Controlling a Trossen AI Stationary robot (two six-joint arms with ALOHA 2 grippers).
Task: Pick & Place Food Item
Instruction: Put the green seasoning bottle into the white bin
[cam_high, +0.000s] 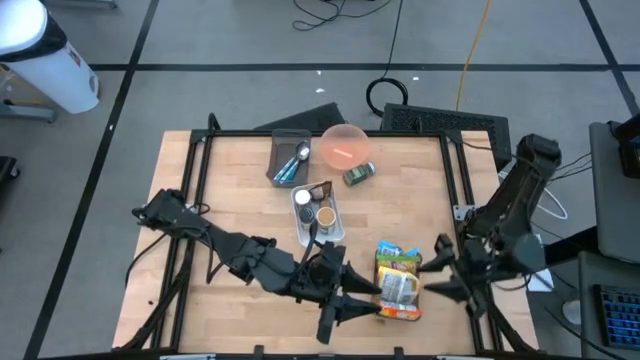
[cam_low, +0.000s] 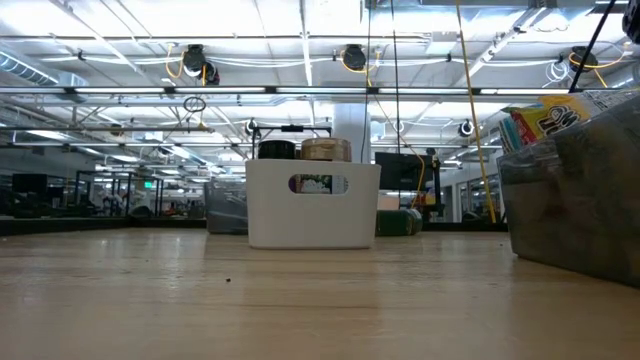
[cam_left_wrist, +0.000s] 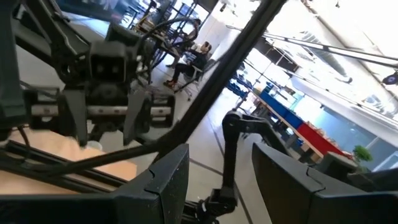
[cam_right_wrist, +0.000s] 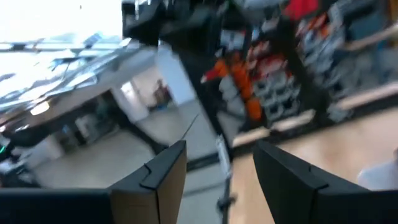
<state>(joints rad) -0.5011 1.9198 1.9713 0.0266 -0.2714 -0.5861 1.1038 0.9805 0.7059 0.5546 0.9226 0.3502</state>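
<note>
The food items are blue, green, yellow and orange snack bags standing in a dark grey bin on the wooden table near its front edge. They also show at the right of the low view as the bags (cam_low: 572, 190). My left gripper (cam_high: 358, 300) hovers just left of the bags, open, with nothing between its fingers (cam_left_wrist: 163, 183). My right gripper (cam_high: 434, 270) hovers just right of the bags, also open, and its fingers (cam_right_wrist: 158, 180) are empty. Both are raised above the table and point about level.
A white bin (cam_high: 318, 215) holding jars stands behind the bags and is the white bin (cam_low: 313, 203) in the low view. Farther back are a pink bowl (cam_high: 345, 147), a grey tray with a spoon (cam_high: 290, 158) and a can (cam_high: 358, 175). A black frame (cam_high: 200, 160) rims the table.
</note>
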